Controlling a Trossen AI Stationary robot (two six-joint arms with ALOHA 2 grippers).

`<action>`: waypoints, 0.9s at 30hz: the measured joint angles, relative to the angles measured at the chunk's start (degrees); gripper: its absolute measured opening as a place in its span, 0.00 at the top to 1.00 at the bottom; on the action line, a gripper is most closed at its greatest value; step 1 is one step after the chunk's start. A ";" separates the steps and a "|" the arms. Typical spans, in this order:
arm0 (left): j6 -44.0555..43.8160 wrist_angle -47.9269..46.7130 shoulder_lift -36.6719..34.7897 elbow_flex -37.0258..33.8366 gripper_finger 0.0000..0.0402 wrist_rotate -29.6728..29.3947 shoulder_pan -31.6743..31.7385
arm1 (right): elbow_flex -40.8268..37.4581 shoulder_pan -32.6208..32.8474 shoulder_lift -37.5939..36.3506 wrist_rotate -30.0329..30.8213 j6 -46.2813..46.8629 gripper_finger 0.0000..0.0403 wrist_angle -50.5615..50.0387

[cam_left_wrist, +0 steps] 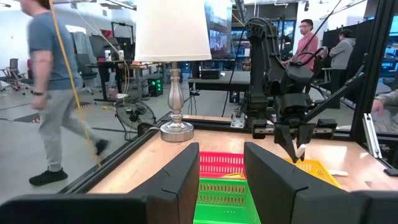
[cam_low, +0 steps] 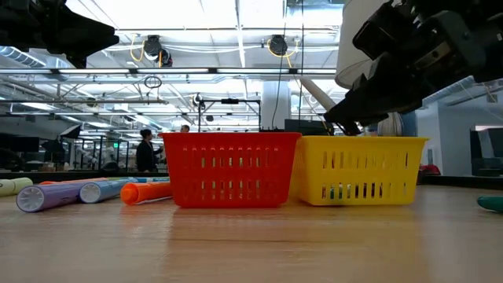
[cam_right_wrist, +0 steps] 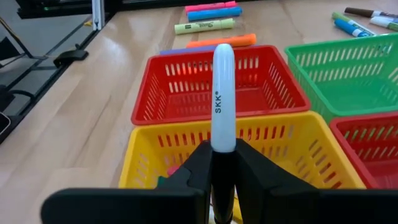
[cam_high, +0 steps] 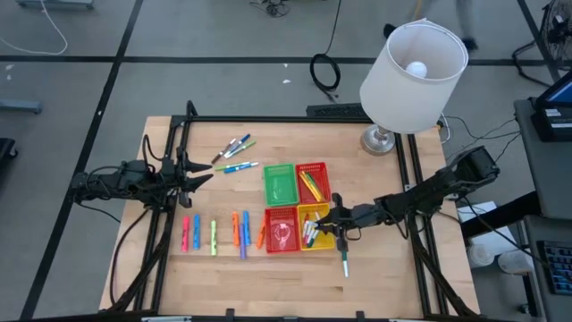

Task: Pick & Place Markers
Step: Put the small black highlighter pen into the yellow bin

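In the right wrist view the white marker runs down between the right gripper's fingers, so its lower end is hidden, and the picture's bottom edge cuts the fingers off. The yellow basket's contents are mostly hidden behind its wall and the fingers. In the low view the yellow basket's slots show only small specks of colour, too little to tell what lies inside. A teal marker is cut by that picture's right edge, a pale one by its left. From above, the lamp shade covers part of the desk.
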 joint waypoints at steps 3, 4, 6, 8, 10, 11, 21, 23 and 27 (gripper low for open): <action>0.01 -0.01 -0.01 0.00 0.67 -0.01 0.02 | 0.00 0.00 0.00 -0.02 0.02 0.91 0.05; 0.00 0.00 0.00 0.00 0.67 -0.01 0.02 | 0.00 0.00 0.00 -0.02 0.02 0.91 0.01; 0.02 0.00 0.00 0.00 0.67 0.00 0.00 | 0.00 0.00 0.00 -0.02 0.02 0.91 0.00; 0.02 0.00 0.00 0.00 0.67 -0.02 0.00 | 0.00 0.00 0.00 -0.02 0.02 0.91 0.00; 0.02 0.00 0.00 0.00 0.67 0.00 0.00 | 0.00 0.00 0.00 -0.04 0.02 0.91 -0.02; 0.01 0.00 -0.01 0.01 0.67 0.00 0.01 | 0.00 0.00 0.00 -0.02 0.02 0.91 0.00; 0.02 -0.01 -0.01 0.00 0.67 -0.02 0.01 | 3.04 -0.03 0.00 -0.07 1.36 0.91 -9.74; 0.01 0.00 -0.01 0.00 0.67 -0.01 0.02 | 6.80 -0.04 0.00 -0.02 1.32 0.91 -17.55; 0.00 -0.02 -0.01 0.00 0.67 -0.01 0.00 | 13.80 -0.04 0.00 -0.03 0.50 0.91 -29.33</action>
